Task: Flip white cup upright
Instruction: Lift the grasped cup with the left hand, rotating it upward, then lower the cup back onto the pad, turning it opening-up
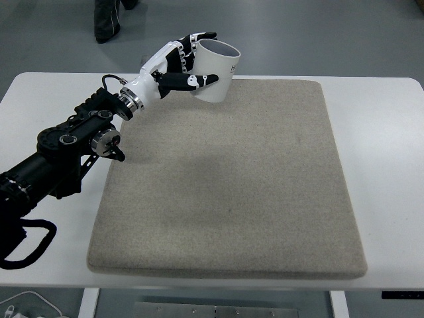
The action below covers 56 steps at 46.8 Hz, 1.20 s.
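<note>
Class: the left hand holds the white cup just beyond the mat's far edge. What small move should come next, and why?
Probably bring the cup over the mat and lower it before letting go. The left hand grips its side, its mouth already faces up, slightly tilted, and it hangs well above the table, just beyond the mat, so it needs bringing over the mat, levelling and setting down.

Bare mat, cup at far edge

- One camera only, the top view, set high on the robot's own side and looking steeply down.
- It faces away from the robot, across the worktop to a strip of floor along the upper edge.
- Middling range: the whole mat fits, while the worktop's corners are cut off.
</note>
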Each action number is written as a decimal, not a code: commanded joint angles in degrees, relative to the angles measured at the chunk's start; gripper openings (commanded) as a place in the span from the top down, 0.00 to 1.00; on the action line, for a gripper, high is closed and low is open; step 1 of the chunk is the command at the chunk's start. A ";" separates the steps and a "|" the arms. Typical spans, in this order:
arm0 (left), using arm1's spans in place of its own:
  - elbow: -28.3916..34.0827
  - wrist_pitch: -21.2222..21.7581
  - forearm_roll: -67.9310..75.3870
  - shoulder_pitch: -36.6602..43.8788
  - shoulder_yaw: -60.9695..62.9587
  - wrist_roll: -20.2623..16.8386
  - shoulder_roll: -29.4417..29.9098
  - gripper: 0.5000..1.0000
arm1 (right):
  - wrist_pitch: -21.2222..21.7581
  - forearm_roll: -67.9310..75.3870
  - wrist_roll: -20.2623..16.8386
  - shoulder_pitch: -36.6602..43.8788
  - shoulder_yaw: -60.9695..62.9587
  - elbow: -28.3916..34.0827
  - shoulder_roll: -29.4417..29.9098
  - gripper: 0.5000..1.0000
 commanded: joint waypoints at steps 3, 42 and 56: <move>0.95 -0.06 0.22 0.95 3.42 -2.89 -0.25 0.69 | -0.01 -0.09 0.00 0.00 0.00 0.00 0.00 0.14; 4.12 5.30 0.04 4.38 11.60 -2.89 -3.59 0.68 | -0.01 -0.09 0.00 -0.18 -0.01 0.00 0.00 0.14; 5.26 5.56 -0.49 4.47 11.43 -2.89 -3.68 0.59 | -0.01 0.00 0.00 -0.18 0.00 0.00 0.00 0.14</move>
